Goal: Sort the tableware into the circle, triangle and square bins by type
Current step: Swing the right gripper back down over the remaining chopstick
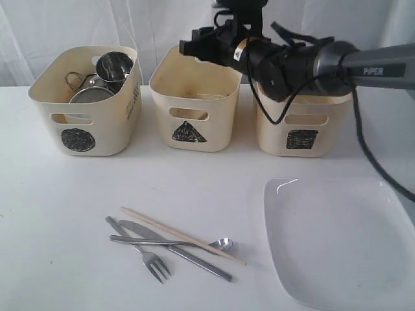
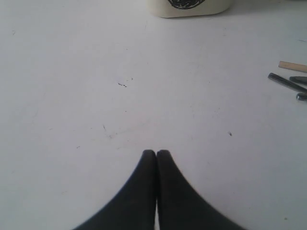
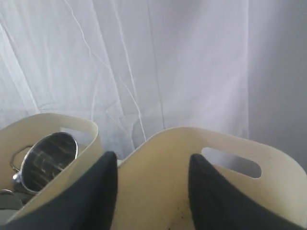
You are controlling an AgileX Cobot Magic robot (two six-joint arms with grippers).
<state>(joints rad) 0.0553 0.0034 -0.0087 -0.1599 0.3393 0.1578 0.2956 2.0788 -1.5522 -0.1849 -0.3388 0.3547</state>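
Note:
The circle bin (image 1: 84, 97) at the left holds steel cups and a steel bowl (image 1: 113, 66). My right gripper (image 1: 189, 46) hangs open above the triangle bin (image 1: 194, 107), nothing between its fingers. In the right wrist view this gripper (image 3: 152, 160) looks into the triangle bin (image 3: 158, 191), with a steel cup (image 3: 48, 160) in the circle bin beside it. The right arm partly covers the square bin (image 1: 301, 133). On the table lie a fork (image 1: 148, 258), knife (image 1: 178, 251), spoon (image 1: 194, 243) and one wooden chopstick (image 1: 181, 234). The white square plate (image 1: 337, 243) is at the front right. My left gripper (image 2: 156, 152) is shut, empty. No white round bowl shows.
In the left wrist view the circle bin's base (image 2: 189, 5) is far ahead and the cutlery handle ends (image 2: 288, 82) sit off to one side on the white table (image 2: 120, 96). A white curtain (image 1: 78, 23) hangs behind the bins.

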